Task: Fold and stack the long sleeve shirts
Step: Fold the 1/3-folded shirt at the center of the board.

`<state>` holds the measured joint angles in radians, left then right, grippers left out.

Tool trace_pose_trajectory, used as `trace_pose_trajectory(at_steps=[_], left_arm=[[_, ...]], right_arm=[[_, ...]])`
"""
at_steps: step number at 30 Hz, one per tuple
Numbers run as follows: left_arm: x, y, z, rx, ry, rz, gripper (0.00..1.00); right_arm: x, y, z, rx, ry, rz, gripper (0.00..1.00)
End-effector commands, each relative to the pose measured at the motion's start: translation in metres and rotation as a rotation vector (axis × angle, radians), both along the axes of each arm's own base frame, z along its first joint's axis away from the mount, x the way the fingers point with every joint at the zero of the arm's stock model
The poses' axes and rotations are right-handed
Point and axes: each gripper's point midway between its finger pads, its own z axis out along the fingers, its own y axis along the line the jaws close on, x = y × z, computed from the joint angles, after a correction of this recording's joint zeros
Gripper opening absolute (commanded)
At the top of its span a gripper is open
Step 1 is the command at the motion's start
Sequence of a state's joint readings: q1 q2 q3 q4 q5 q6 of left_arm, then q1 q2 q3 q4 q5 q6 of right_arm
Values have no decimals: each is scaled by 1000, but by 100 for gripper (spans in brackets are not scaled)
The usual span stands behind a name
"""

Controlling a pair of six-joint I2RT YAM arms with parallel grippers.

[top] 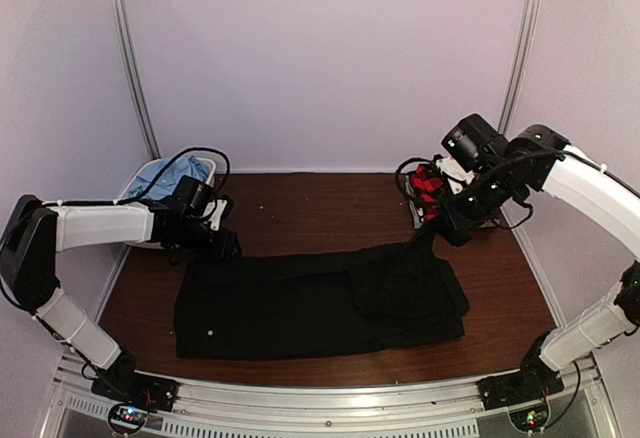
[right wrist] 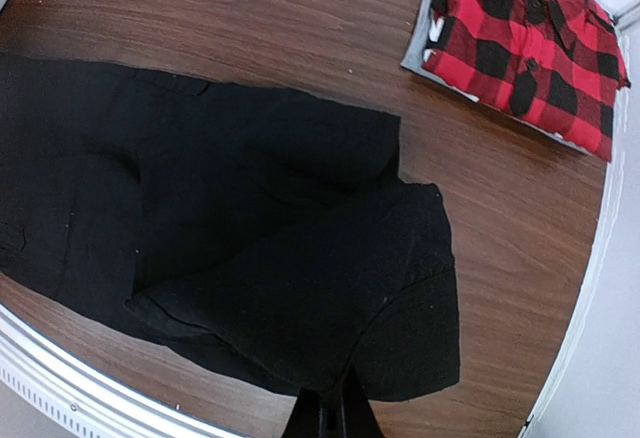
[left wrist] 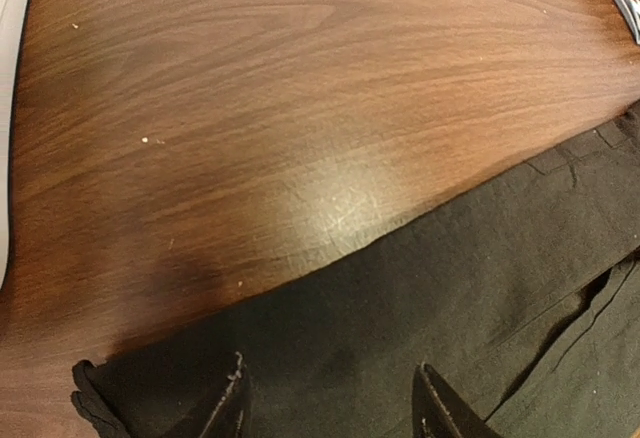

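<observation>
Black shirt (top: 300,303) lies in the lower centre of the top view, long axis left-right. Right gripper (top: 436,232) is pinched tight on its upper-right edge, tenting the cloth. Left gripper (top: 228,248) sits at the upper-left corner, jaws roughly half apart, holding nothing. Judgement: right arm carries the fold leftward.

top: high, rear, looking down | left wrist: low, close | right wrist: higher | shared: black shirt (top: 300,308)

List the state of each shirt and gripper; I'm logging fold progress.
black shirt: spread on the table, right end pinched up
plaid shirt: folded, far right corner
light blue shirt: crumpled in a white bin
left gripper: open, over the black shirt's left edge
right gripper: shut on the black shirt
</observation>
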<state>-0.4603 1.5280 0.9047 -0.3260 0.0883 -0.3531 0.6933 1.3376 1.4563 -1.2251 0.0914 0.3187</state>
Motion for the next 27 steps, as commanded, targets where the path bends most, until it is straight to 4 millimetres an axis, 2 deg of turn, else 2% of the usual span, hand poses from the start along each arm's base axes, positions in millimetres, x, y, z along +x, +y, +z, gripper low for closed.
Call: trace_pose_trajectory(at_steps=[1, 4, 10, 14, 17, 19, 21, 23, 27], left_arm=[[10, 0, 19, -14, -91, 32, 56], [9, -1, 27, -35, -125, 37, 57], [3, 0, 48, -101, -218, 58, 61], [-1, 4, 64, -137, -283, 72, 62], [-6, 5, 70, -162, -312, 77, 63], [-10, 4, 72, -184, -328, 65, 64], [-15, -2, 75, -206, -344, 25, 66], [-17, -8, 81, -220, -372, 0, 68], [-19, -20, 90, -236, -405, -40, 74]], right_arm=[[33, 43, 5, 0, -73, 83, 0], [45, 75, -10, -11, -59, 136, 0], [56, 145, -68, -43, 24, 266, 0], [59, 179, -106, -71, 74, 333, 0], [62, 196, -125, -71, 98, 363, 5], [66, 202, -133, -70, 98, 367, 13], [69, 203, -131, -70, 81, 363, 27], [71, 200, -124, -68, 58, 353, 45], [72, 192, -104, -14, 24, 337, 67]])
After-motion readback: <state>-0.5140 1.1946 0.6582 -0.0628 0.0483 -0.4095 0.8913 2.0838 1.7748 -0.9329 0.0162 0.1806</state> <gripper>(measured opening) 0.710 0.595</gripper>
